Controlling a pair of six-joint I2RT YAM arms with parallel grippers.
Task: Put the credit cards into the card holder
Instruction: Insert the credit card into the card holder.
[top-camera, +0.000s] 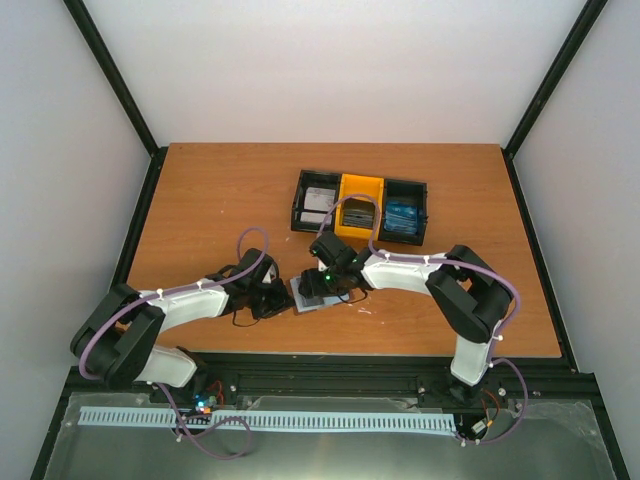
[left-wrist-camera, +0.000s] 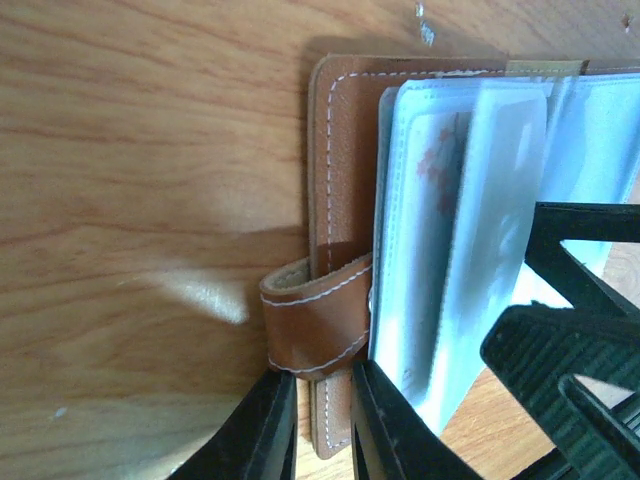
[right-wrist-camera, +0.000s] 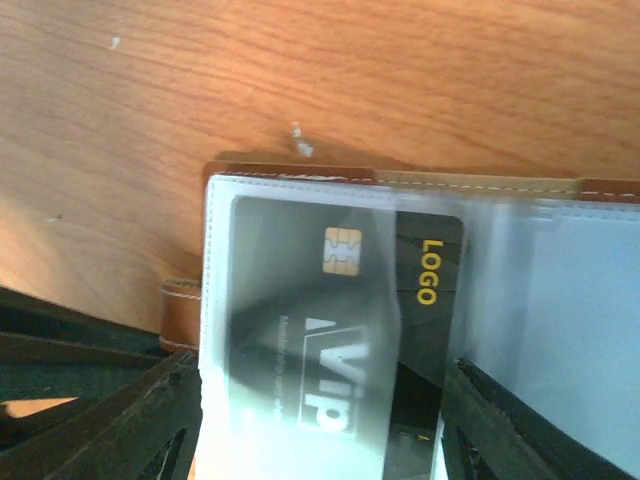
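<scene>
Dark card (right-wrist-camera: 428, 300) partway inside card holder (right-wrist-camera: 560, 300)

A wooden table (top-camera: 220, 190) sits between plain white walls (top-camera: 330, 60) with black frame posts (top-camera: 110, 75); soft, possibly overhead light falls evenly.

Card holder (top-camera: 308, 300) lies near the 3-compartment tray (top-camera: 361, 180).

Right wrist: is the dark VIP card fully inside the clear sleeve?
No: the LOGO end of the dark card lies bare outside the card holder sleeve.
</scene>
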